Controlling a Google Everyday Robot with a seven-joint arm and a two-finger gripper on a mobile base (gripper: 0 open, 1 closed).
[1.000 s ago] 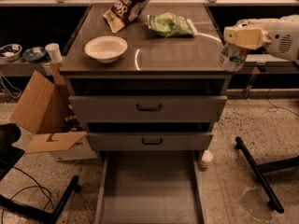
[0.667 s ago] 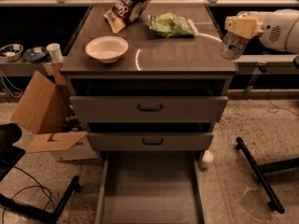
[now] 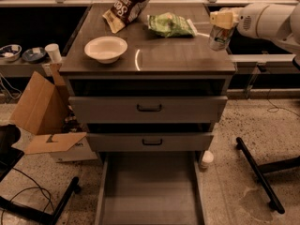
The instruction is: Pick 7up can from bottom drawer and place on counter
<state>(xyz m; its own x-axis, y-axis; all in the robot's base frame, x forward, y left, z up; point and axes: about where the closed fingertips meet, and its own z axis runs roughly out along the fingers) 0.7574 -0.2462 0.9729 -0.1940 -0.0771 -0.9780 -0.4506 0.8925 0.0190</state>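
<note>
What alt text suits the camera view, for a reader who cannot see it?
The gripper, at upper right, holds the 7up can at the counter's right edge. The counter carries a white bowl, a brown bag and a green bag; below, the bottom drawer stands open.

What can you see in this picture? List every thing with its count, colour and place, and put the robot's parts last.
7up can: one, greenish, held at the counter's right edge
counter: one, grey-brown, above the drawers
bowl: one, white, counter front left
snack bag: one, brown, counter back
green bag: one, green, counter back right
upper drawers: two, grey with black handles, below the counter
bottom drawer: one, grey, pulled open lowest
cardboard box: one, brown, left of the drawers
paper cup: one, white, far left, above the box
small bottle: one, white, floor right of the bottom drawer
arm: one, white, upper right
gripper: one, yellowish, shut on the 7up can's top
</note>
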